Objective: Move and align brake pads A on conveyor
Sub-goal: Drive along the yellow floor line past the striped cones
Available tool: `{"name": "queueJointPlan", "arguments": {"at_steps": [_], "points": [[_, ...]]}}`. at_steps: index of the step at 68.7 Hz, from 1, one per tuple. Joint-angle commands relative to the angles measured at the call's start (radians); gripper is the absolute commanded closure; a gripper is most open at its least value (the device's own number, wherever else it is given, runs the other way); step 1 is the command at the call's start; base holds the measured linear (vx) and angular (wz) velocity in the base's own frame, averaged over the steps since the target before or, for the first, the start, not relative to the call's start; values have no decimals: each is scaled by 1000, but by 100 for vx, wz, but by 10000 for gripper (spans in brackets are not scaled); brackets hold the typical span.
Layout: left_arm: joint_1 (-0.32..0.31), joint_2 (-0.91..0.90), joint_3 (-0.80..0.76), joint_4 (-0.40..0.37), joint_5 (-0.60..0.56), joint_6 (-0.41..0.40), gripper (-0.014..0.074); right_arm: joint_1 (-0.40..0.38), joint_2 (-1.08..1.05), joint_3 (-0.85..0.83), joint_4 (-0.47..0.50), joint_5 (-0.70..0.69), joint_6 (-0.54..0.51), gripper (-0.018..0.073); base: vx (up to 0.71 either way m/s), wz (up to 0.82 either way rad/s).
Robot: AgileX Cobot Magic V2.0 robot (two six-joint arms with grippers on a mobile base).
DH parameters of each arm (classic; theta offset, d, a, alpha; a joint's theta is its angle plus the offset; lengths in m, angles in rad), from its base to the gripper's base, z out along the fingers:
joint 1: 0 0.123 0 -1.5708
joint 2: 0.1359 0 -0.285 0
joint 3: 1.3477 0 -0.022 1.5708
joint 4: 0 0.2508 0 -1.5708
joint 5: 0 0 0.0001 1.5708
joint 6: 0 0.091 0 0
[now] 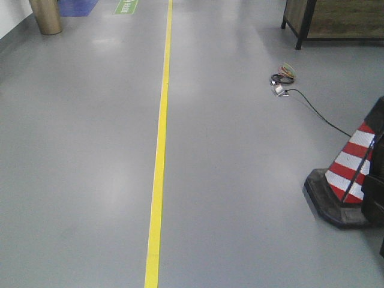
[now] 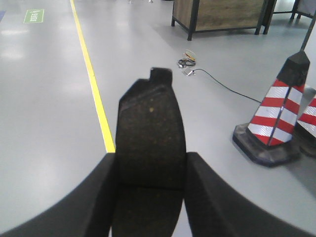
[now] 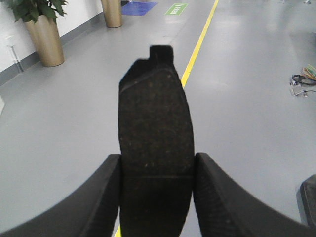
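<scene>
Left wrist view: left gripper [image 2: 150, 197] is clamped on a brake pad [image 2: 150, 133], jaws pinching its long edges so it juts forward. Right gripper [image 3: 155, 197] grips a second pad [image 3: 155, 128] likewise. Only floor [image 1: 78, 150] beyond; conveyor is nowhere in sight, probably behind, so both pads ride along.

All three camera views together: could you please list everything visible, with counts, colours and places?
Dark grey curved brake pads: two, one clamped in each gripper, left, right.
Yellow floor line: one, running along the grey floor.
Red-and-white striped traffic cones: one full at right, a second partly cut off.
Coiled black cable: one, on the floor.
Wooden cabinet with black frame: one, far right.
Gold planters: two, near the left wall.
Green floor sign: one.
Blue floor mat: one.
Black grippers: left gripper, right gripper.
</scene>
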Motion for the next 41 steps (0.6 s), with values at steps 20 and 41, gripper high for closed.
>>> {"name": "queueJointPlan", "arguments": {"at_steps": [20,41], "points": [[-4,12,-28,23,-91,-3,603,-1,5,-32,-19,-96,-8,566,58,-3],[-4,12,-28,23,-91,-3,603,-1,5,-32,-19,-96,-8,566,49,-9]]}}
